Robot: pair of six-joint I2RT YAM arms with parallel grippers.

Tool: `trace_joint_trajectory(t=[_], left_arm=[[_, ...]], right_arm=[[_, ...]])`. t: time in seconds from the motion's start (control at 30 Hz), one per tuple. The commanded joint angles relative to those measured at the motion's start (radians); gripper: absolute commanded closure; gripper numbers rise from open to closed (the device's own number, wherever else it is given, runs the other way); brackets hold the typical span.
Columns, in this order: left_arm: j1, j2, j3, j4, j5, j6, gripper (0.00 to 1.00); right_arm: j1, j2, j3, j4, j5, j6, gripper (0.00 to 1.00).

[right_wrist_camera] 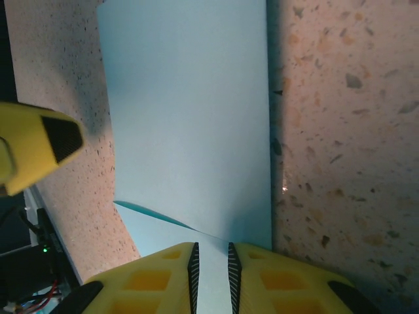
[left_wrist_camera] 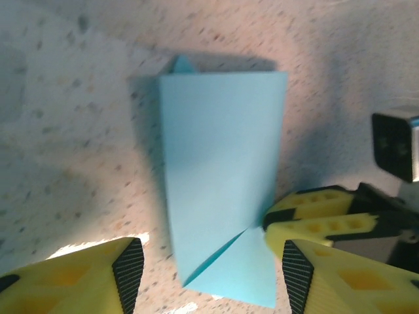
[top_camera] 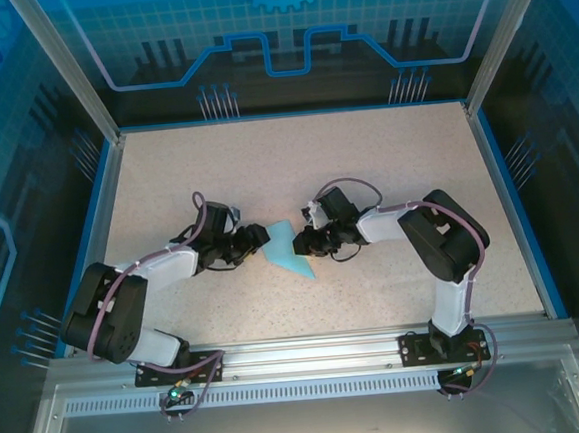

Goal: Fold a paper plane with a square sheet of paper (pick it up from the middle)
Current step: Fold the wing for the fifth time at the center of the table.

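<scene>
Two hands meet mid bench [top_camera: 386, 169]: right hand [right_wrist_camera: 211, 267] sits slightly open at the folded blue paper's 3 o'clock, left hand [left_wrist_camera: 213, 275] spread apart at its 9 o'clock. Run the left along the crease [left_wrist_camera: 219, 256], flat.

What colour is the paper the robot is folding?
The paper is plain light blue, no pattern. The left wrist view shows it best.
</scene>
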Motion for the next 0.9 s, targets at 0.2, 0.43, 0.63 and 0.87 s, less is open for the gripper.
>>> trace_joint_trajectory(t=[0.2, 0.43, 0.63, 0.87], left_arm=[[-0.055, 0.002, -0.016, 0.046, 0.013, -0.059, 0.43], [-0.07, 0.049, 0.004, 0.068, 0.027, -0.079, 0.51], [-0.076, 0.063, 0.011, 0.074, 0.029, -0.084, 0.49], [-0.083, 0.1, 0.029, 0.116, 0.059, -0.095, 0.61]], right_arm=[[-0.027, 0.036, -0.051, 0.02, -0.01, 0.049, 0.79], [-0.03, 0.038, -0.055, 0.023, -0.012, 0.052, 0.79], [-0.031, 0.037, -0.057, 0.026, -0.015, 0.055, 0.79], [-0.033, 0.036, -0.057, 0.035, -0.021, 0.056, 0.79]])
